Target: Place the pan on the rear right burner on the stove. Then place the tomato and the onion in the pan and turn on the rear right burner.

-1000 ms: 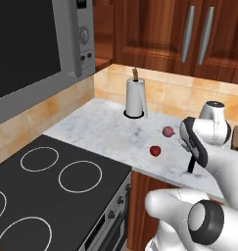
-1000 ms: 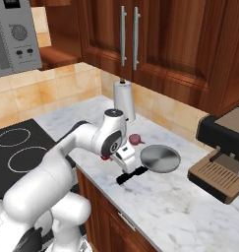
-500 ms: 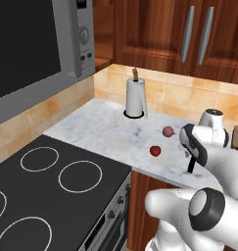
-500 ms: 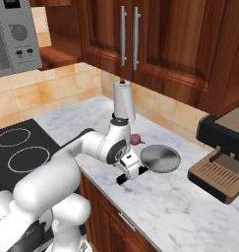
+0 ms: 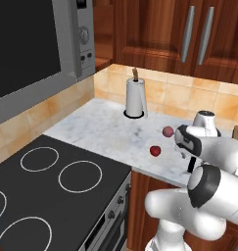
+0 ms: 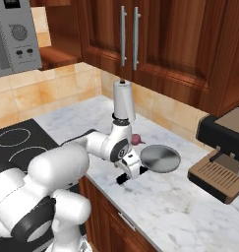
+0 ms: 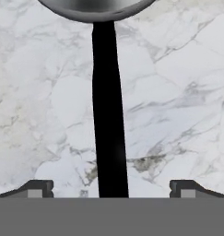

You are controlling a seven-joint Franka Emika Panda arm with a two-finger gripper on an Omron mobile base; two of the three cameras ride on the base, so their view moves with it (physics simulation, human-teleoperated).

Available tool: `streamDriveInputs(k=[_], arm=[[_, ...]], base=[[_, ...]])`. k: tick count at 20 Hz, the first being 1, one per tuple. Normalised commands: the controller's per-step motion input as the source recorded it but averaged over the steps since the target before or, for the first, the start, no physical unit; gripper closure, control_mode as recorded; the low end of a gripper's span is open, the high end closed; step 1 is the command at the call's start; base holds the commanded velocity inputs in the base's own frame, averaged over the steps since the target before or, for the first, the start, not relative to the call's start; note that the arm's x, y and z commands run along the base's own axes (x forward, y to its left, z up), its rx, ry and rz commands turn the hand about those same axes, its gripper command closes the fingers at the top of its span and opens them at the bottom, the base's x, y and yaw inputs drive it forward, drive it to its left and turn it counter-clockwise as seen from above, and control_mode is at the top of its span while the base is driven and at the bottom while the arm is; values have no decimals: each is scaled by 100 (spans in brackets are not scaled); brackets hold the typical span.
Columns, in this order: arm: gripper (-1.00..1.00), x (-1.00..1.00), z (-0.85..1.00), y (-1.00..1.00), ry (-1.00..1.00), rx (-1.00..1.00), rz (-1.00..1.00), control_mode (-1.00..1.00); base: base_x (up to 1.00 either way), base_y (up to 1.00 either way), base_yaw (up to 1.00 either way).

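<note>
End effector (image 7: 111,186) has lowered, open, astride pan (image 6: 161,158) handle.

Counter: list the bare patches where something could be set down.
Bare marble between the stove and the tomato, and in front of the coffee machine. Crowded around the pan, the onion and the open gripper.

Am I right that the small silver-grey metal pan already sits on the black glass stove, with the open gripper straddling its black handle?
Not quite. The small silver-grey metal pan lies on the white marble counter, not on the black glass stove, as the right base view shows. The rest holds: in the hand view the open gripper straddles the pan's black handle.
</note>
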Motion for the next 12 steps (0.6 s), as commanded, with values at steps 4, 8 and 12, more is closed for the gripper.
streamDriveInputs(k=[4, 8, 12], arm=[[-100, 16, -23, -7, 8, 0, 0, -100], [-100, 3, -28, -8, 7, 0, 0, -100], [-100, 0, -30, -5, 2, 0, -1, -100]], base=[[0, 0, 0], [0, 0, 0], [0, 0, 0]])
